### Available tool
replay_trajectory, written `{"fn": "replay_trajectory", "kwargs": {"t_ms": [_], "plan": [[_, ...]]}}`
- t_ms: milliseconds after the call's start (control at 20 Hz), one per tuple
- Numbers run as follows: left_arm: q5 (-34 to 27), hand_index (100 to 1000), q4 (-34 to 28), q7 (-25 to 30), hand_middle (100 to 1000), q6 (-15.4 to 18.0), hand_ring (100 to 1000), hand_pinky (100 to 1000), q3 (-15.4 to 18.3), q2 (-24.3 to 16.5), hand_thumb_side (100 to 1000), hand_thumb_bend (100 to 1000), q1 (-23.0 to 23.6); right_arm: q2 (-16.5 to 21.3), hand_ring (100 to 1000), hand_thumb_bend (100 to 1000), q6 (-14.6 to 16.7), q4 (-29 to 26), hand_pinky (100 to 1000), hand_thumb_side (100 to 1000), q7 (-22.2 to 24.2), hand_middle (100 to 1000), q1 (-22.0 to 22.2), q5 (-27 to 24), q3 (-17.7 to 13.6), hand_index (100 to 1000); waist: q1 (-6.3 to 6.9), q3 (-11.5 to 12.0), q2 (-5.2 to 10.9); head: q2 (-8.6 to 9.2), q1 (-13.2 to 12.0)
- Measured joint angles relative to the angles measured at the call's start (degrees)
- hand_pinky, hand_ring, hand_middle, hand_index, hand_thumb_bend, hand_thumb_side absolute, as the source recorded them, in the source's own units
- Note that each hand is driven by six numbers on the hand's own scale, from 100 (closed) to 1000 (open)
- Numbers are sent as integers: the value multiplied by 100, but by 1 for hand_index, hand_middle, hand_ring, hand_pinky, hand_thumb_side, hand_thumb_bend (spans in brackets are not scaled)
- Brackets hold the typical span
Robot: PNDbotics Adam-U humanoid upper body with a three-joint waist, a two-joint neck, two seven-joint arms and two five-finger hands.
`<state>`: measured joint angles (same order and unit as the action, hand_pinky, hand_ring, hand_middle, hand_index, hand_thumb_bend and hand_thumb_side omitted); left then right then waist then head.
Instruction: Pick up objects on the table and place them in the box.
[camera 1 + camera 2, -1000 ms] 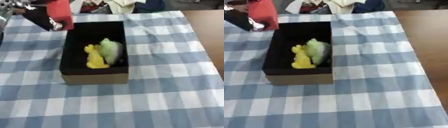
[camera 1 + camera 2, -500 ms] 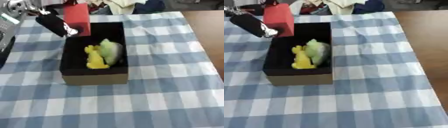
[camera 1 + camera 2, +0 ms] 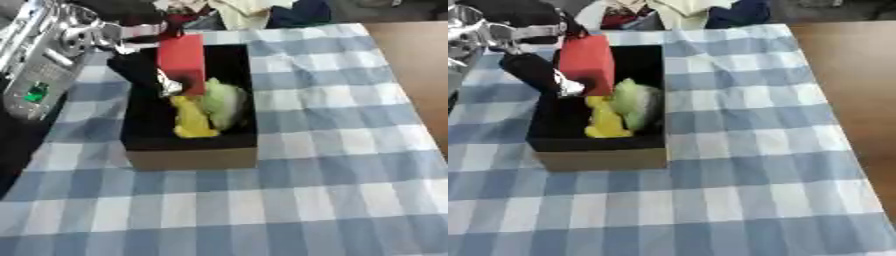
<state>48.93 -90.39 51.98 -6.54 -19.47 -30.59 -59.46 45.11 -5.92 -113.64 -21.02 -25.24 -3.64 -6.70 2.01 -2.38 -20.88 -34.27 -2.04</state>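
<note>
The left hand (image 3: 540,75), fingers curled round a red block (image 3: 586,65), hangs over the far end of the box (image 3: 601,157), so next comes lowering and letting go beside the yellow toy (image 3: 605,120).

Robot hand (image 3: 540,75) blurred, its arm cut off at left edge; finger pose unclear.

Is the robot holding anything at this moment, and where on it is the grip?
Yes. The left hand holds a red block over the box, gripping it between its far and near sides.
</note>
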Motion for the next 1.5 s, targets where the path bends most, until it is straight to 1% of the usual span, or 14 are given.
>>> {"fn": "replay_trajectory", "kwargs": {"t_ms": [200,250,300,350,700,750,850,1000,1100,1150,1200,1300,1350,1500], "plan": [[124,853,227,0,647,8,840,895,-115,94,632,152,51,-16,898,205,4,0,926,964,5,861,-3,-1,1,849,0,-2,0,0,-19],[165,865,278,1,735,14,866,905,-133,105,657,213,56,-25,898,205,4,0,926,963,5,861,-3,-1,1,849,-1,-2,0,0,-21],[208,871,316,4,753,23,875,907,-149,118,668,234,59,-33,898,205,4,0,926,963,5,861,-3,-1,1,849,-1,-2,0,0,-24],[252,896,346,3,795,31,900,924,-150,134,695,322,65,-40,898,204,4,0,926,963,5,861,-3,-1,1,849,-1,-2,0,0,-26],[617,942,393,-1,859,101,958,979,-143,138,741,595,96,-41,898,202,4,0,926,962,5,861,-3,-1,1,848,-1,1,0,0,-31],[678,948,393,0,870,112,967,982,-139,138,778,680,97,-41,898,201,4,0,926,961,5,861,-3,-1,1,848,-1,1,0,0,-31],[790,950,387,4,877,124,973,982,-107,138,797,694,98,-41,898,201,4,0,926,961,5,861,-3,-2,1,847,-1,3,0,1,-31],[992,949,292,6,878,117,974,979,-6,138,819,701,98,-41,898,200,4,0,925,960,5,860,-3,-2,0,847,-4,9,3,1,-31],[1095,944,165,-4,872,86,971,972,84,139,836,681,96,-41,898,200,4,0,925,959,4,860,-2,-2,0,847,-5,19,6,1,-30],[1131,942,87,-23,868,60,969,968,138,139,873,637,96,-41,898,200,4,0,925,960,4,860,-2,-2,0,847,-6,27,7,1,-30],[1159,938,0,-54,862,27,965,961,190,139,854,631,96,-41,898,199,3,0,925,959,3,860,-2,-2,0,847,-7,31,7,1,-30],[1168,932,-190,-173,855,-61,957,946,313,141,858,538,95,-41,898,198,3,0,925,959,1,861,-2,-3,-1,848,-9,36,8,1,-26],[1154,923,-297,-268,842,-113,946,925,379,141,860,454,95,-41,898,198,1,0,926,958,-2,861,-1,-3,-2,848,-12,42,8,1,-23],[1071,899,-702,-765,813,-356,924,890,609,142,958,305,110,-41,898,199,0,0,926,955,-9,861,-1,-3,-3,849,-26,66,8,1,-7]]}}
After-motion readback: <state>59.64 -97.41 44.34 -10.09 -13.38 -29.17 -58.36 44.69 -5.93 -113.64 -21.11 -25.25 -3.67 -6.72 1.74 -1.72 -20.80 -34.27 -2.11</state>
